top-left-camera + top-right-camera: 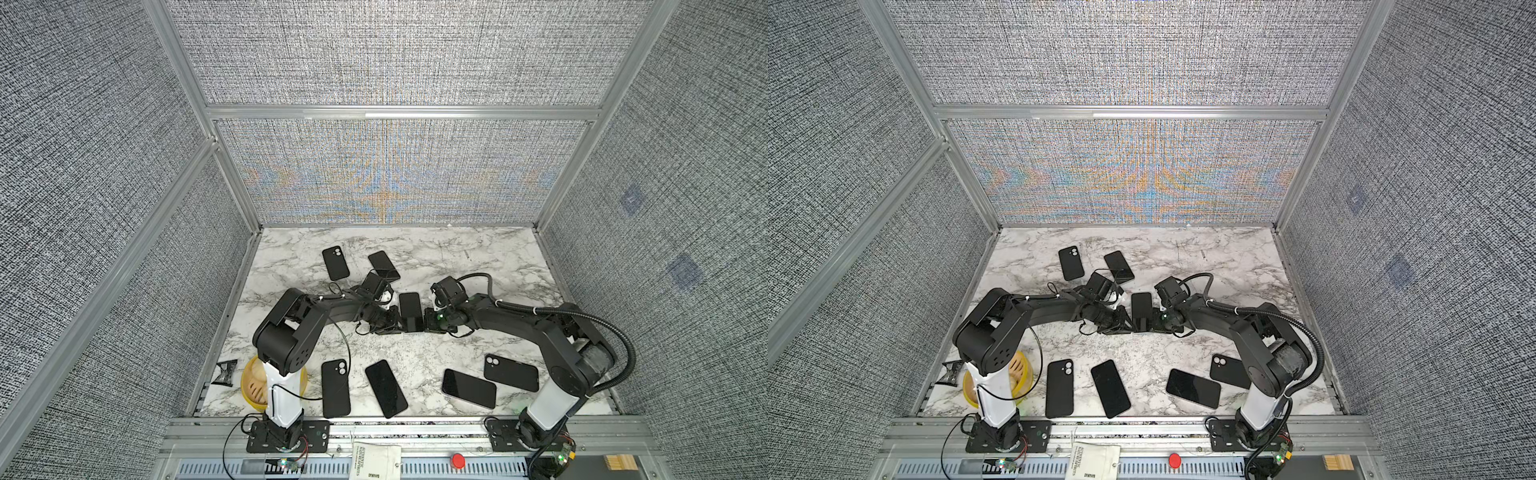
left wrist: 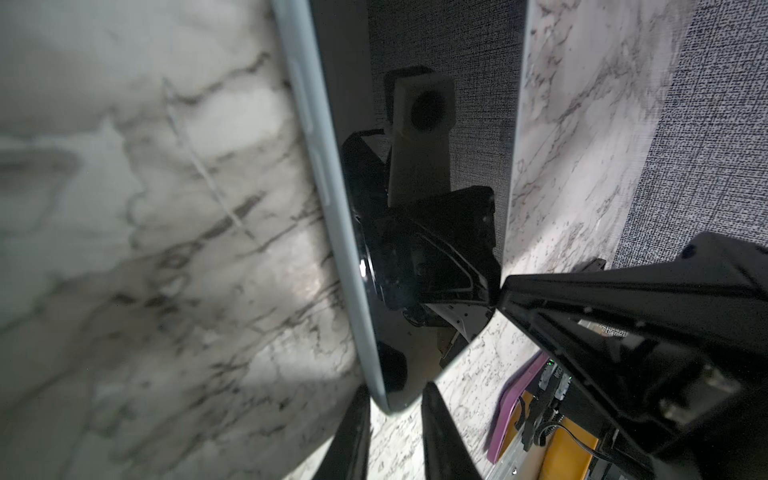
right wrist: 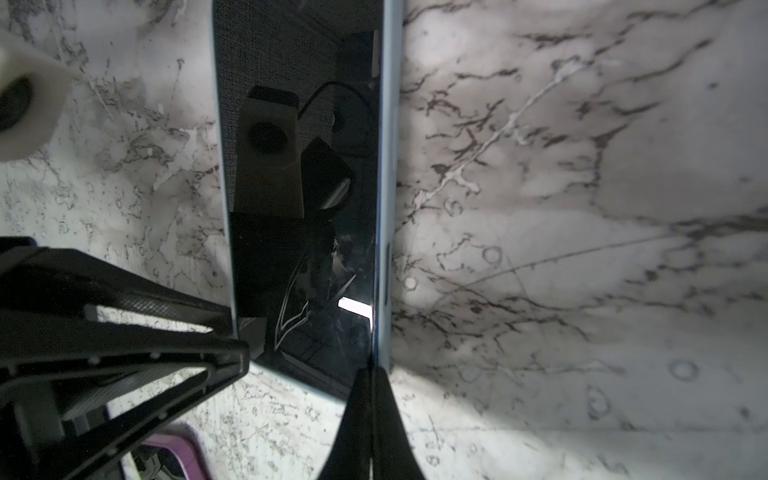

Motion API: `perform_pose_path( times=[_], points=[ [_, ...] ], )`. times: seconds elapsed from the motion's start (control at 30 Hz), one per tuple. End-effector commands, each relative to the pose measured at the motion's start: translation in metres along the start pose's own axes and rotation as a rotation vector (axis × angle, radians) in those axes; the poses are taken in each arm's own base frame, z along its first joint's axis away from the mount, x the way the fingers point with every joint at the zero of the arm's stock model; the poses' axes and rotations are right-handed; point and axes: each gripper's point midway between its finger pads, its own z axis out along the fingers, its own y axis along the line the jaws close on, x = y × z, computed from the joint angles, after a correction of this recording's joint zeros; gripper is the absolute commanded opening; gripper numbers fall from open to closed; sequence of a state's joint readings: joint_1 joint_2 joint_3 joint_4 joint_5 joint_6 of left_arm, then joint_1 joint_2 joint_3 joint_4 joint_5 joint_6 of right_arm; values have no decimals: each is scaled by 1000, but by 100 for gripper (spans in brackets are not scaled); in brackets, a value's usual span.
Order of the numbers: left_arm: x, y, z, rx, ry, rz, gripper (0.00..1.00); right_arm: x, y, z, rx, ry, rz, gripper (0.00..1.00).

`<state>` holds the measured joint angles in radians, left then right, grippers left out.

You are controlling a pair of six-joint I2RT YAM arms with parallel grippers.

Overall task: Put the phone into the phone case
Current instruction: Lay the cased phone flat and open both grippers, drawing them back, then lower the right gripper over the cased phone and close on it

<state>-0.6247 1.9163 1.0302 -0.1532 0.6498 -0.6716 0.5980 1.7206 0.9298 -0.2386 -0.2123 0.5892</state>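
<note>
Marble table (image 1: 457,257): right gripper (image 3: 374,374), three o'clock of the phone (image 1: 409,305), rests shut against it; left gripper (image 2: 395,388) (nine o'clock) straddles its corner, grip unclear.

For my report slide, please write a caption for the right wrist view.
Right gripper rests shut against a glossy black phone with pale blue frame over white marble tabletop; left gripper holds opposite edge.

Gloss, marble and weave
The phone (image 2: 415,166) has a mirror-glossy black face and a pale matt rim; table (image 1: 457,257) smooth, marble-patterned; walls (image 1: 395,54) rough woven cloth; frame (image 1: 399,112) bare metal.
</note>
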Motion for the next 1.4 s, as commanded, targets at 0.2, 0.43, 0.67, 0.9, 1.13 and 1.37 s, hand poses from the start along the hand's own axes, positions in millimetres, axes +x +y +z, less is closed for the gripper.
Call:
perform_pose_path(
  times=[0.2,0.43,0.67,0.9,1.13,1.37],
  points=[
    [-2,-4,-2,10,-19,22,24,3,3,-4,0,9,-19,5],
    [-9,-4,-44,-60,-132,14,42,-17,4,-35,125,-96,-74,34],
    [-15,24,-92,-148,-224,-47,72,-39,29,-18,205,-99,-142,63],
    [-12,41,-100,-168,-234,-85,82,-52,34,-9,275,-105,-163,81],
    [-9,53,-106,-177,-243,-106,94,-56,32,8,329,-68,-131,84],
    [-8,56,-105,-169,-243,-115,98,-57,32,21,349,-48,-128,84]
  ],
)
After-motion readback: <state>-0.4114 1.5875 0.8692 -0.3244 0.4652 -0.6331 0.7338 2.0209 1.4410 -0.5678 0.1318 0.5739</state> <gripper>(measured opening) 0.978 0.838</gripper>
